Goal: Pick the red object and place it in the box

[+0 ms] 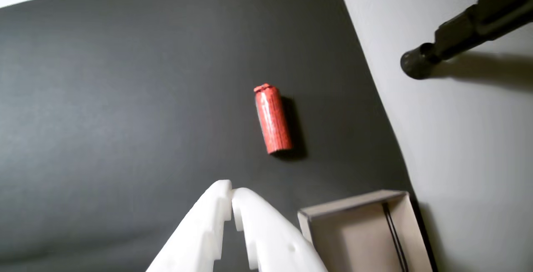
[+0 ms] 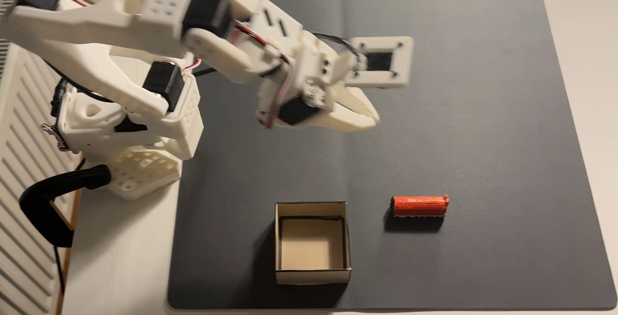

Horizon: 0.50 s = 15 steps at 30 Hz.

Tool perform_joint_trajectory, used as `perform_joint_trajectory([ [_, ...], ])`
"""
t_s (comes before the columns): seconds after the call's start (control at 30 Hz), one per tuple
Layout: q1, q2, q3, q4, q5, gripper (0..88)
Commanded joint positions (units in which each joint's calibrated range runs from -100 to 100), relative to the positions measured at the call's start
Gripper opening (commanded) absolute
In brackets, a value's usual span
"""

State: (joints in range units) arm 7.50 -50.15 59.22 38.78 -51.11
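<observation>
The red object (image 2: pixel 420 206) lies on its side on the dark mat, its twisted end pointing right in the fixed view; the wrist view has the red object (image 1: pixel 272 118) near the middle, lying free. To its left in the fixed view stands the box (image 2: pixel 312 273), empty with its tan floor showing; the wrist view cuts off the box (image 1: pixel 354 205) at the bottom right. My white gripper (image 2: pixel 374 119) hovers above the mat's middle, well behind both things, shut with nothing held. In the wrist view the gripper (image 1: pixel 231 192) enters from the bottom, tips touching.
The dark mat (image 2: pixel 468 67) covers most of the pale table (image 2: pixel 117 251). The arm's base (image 2: pixel 133 141) stands at the left with a black clamp (image 2: pixel 50 201). A black rod-like stand (image 1: pixel 470 30) crosses the wrist view's upper right, beyond the mat's edge.
</observation>
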Motion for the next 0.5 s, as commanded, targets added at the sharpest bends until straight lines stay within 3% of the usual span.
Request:
perform_joint_trajectory([
  [0.0,0.30,11.46,-4.20,-8.89,0.16,7.4],
  [0.23,-0.82,26.34,-5.75,-18.59,0.16,29.4],
  [0.47,-1.48,36.72,-6.11,-27.33,0.10,34.2],
])
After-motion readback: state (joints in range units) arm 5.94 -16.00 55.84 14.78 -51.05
